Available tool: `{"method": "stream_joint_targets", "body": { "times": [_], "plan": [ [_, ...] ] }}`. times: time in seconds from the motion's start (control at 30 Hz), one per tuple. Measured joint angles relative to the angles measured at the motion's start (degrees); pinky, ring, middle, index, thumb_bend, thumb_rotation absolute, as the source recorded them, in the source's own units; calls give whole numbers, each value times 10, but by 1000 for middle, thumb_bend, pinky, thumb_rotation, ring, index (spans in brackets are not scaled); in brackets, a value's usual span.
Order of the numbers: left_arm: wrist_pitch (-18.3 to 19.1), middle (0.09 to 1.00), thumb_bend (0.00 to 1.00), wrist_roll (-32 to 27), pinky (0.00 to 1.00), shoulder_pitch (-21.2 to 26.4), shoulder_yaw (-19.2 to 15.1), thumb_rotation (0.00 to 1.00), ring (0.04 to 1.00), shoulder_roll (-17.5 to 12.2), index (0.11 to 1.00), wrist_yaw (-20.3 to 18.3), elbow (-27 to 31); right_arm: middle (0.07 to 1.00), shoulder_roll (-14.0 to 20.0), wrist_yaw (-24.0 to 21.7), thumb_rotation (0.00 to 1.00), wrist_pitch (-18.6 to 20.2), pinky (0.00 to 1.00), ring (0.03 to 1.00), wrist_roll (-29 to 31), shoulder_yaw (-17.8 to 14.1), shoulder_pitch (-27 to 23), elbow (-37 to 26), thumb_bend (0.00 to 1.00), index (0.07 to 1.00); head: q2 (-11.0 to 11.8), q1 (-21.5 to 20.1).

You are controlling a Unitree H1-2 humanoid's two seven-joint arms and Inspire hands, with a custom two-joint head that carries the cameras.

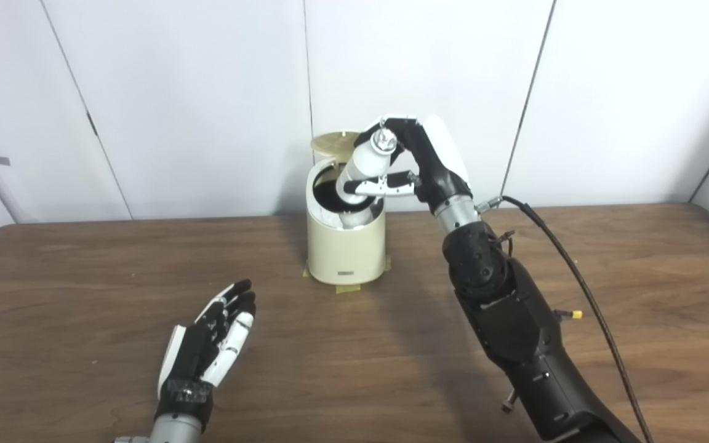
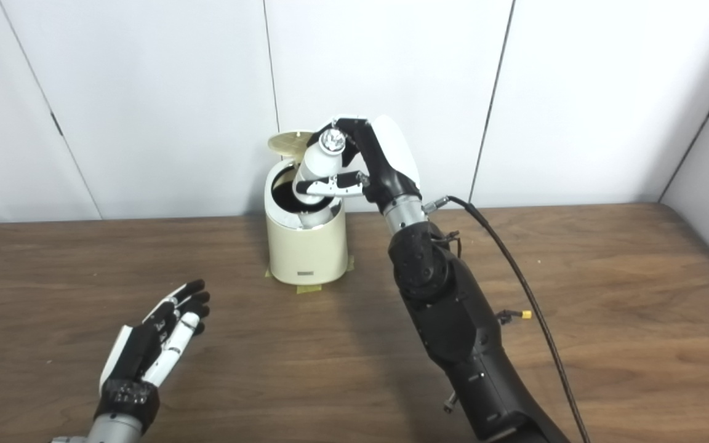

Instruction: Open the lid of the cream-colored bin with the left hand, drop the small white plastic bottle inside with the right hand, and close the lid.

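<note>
bottle: small white plastic bottle (image 1: 364, 169), tilted, base over the bin mouth; likely light, stiff, slick, so mid-body hold suits
right hand (image 1: 419, 163): wrapped around the bottle's middle
left hand (image 1: 216, 338): empty, fingers close together, at 7 o'clock from bin
bin: cream-colored bin (image 1: 345, 246), lid (image 1: 333, 143) up at 12 o'clock

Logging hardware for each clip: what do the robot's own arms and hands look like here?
Both hands are black with white shell panels: the left hand has white finger segments and a silver-grey wrist cuff; the right hand has a broad white back plate and a silver wrist. The right black forearm is bulky, with a black cable beside it.
</note>
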State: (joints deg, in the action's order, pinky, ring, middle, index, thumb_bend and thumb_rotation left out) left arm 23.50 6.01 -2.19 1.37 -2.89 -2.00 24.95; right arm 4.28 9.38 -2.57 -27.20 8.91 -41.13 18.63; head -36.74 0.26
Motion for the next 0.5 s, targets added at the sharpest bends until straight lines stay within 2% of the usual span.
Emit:
{"method": "stream_joint_targets", "body": {
  "times": [0.5],
  "plan": [
    [0, 860, 444, 5, 844, -1, -3, 621, 856, 2, 868, 0, 0, 496, -11, 24, 0, -16, 409, 443, 4, 1, -2, 23, 520, 484, -4, 4]
  ]
}}
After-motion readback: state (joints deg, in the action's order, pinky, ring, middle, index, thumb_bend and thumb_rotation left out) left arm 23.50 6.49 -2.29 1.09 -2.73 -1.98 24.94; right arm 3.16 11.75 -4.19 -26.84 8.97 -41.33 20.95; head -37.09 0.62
